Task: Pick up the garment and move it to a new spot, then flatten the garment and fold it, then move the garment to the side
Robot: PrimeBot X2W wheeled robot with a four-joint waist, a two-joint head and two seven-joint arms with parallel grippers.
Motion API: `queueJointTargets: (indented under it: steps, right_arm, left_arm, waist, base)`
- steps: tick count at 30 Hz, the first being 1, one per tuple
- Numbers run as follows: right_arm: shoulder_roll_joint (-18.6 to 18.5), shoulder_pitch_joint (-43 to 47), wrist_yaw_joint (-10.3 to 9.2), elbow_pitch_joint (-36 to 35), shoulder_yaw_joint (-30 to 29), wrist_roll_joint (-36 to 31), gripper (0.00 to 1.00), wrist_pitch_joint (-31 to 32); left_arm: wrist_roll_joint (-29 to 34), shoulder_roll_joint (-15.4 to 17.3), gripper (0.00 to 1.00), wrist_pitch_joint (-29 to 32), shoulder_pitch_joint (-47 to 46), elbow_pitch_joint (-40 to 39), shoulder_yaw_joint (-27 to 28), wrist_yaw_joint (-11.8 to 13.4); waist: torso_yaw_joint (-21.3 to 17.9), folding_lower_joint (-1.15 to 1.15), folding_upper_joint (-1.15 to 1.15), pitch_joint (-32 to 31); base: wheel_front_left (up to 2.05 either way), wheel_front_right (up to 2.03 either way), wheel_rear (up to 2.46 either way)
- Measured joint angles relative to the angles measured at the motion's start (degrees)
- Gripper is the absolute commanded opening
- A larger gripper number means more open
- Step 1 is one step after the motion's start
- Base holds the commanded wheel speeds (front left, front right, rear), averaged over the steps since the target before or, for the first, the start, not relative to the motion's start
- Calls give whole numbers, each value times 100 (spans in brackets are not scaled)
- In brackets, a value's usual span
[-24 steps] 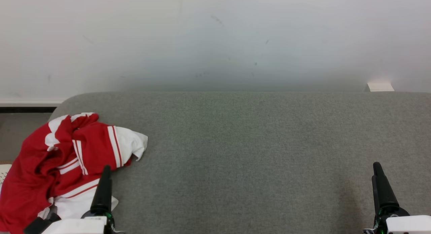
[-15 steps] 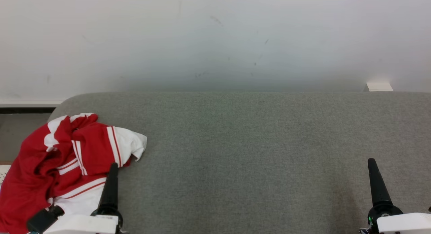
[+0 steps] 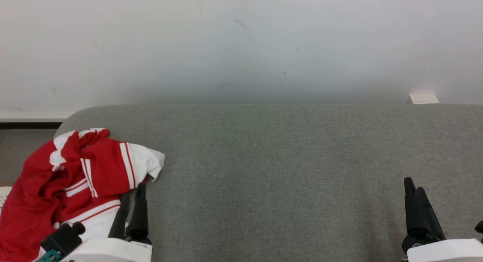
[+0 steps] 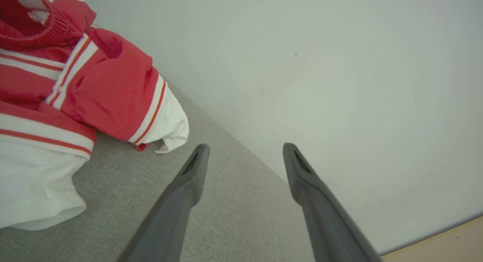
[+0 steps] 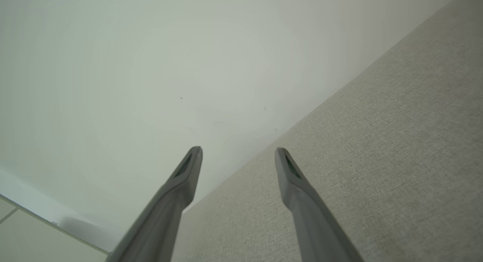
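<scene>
Garment (image 3: 71,179), red with white bands, lies bunched at the near left corner of the grey surface (image 3: 283,171). The left end effector (image 3: 133,192) sits just beside it, spread apart and holding nothing, while the right end effector (image 3: 413,184), also apart and empty, waits near the right edge. For a clean lift, I'd have the left one swing over the thick middle folds and bite through several layers, not pinch one loose corner.

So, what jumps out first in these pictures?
A crumpled red-and-white garment lies at the left end of the grey table. Just right of it the left end effector stands open and empty. The right end effector, also open, is at the far right.
</scene>
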Motion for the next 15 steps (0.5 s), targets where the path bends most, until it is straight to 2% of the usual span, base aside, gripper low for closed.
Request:
queueJointTargets:
  steps: [15]
  right_arm:
    - [60, 19, 0, 138, -103, -1709, 100, -255]
  left_arm:
    - [1472, 26, 100, -258, 23, 31, -186, 102]
  waist:
    - [-38, 0, 0, -58]
  base:
    - [0, 0, 0]
